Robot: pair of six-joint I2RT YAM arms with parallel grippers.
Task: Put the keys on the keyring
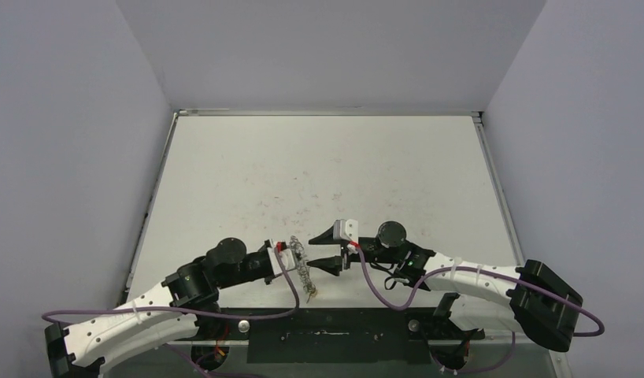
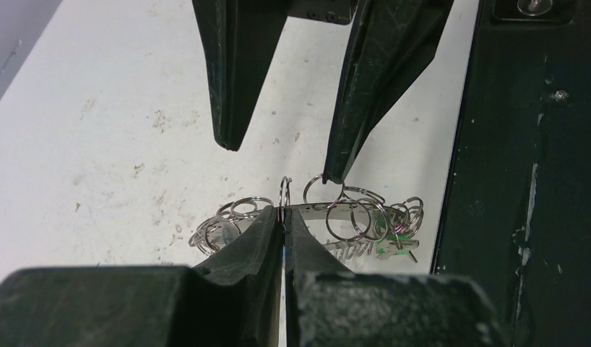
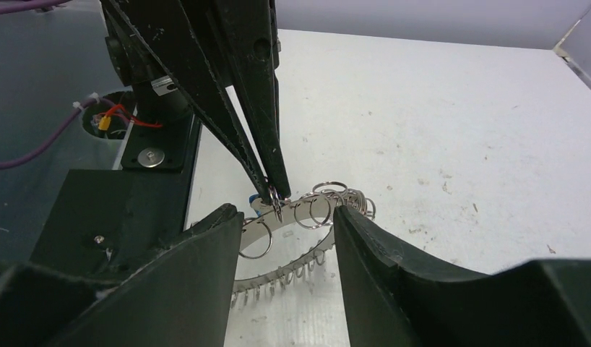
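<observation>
Left gripper (image 2: 284, 214) is clenched on the keyring (image 2: 350, 213). In your left wrist view both fingers are pinched flat on the metal band at bottom centre, with no gap between them. The right wrist view agrees: the left fingers come down from the top of the frame and meet on the ring's upper arc.

Right gripper (image 3: 287, 213) is released, jaws apart and gripping nothing. In your right wrist view the ring's top arc sits in the gap between its two fingers. In the left wrist view one right fingertip (image 2: 334, 173) touches a wire loop standing up off the band, just right of centre. The other tip hangs apart, up and to the left, over bare table (image 1: 327, 173).

In the top view the keyring is at lower centre of the frame, between the two grippers. It shows as a thin silver streak running from the left gripper's tip down and slightly right, ending near the dark base plate (image 1: 327, 335). You can't tell from any view whether the ring's lower arc rests on the table.

One green-tagged key (image 2: 389, 248) sits among the loops at the right end of the band, lower right of centre in the left wrist view. It's too tangled to tell whether it's threaded on. Other tags are too small to make out.
</observation>
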